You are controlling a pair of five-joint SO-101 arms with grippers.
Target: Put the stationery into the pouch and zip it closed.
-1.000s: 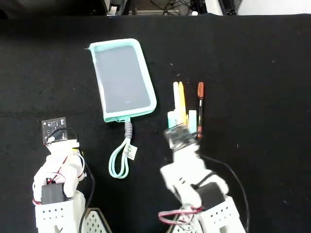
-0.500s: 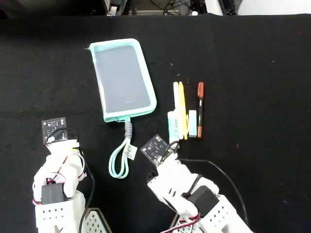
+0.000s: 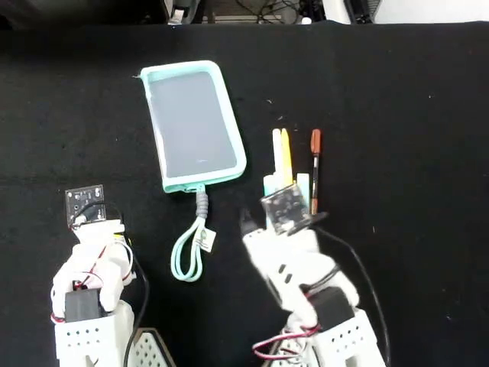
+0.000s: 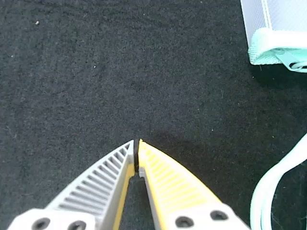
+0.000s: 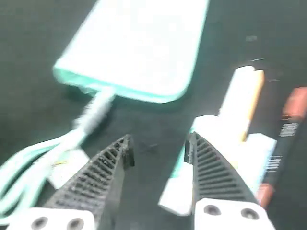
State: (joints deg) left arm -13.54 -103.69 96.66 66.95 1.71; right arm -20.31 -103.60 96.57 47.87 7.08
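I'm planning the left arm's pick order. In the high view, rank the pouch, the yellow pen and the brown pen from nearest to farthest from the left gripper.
From the left gripper:
1. pouch, ahead of it and slightly right.
2. yellow pen, well to the right.
3. brown pen, farther right still.

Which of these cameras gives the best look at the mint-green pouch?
The high view: the whole pouch lies flat there, with every edge in sight. The left wrist view catches one corner of it; the right wrist view shows its near end past the open right gripper.
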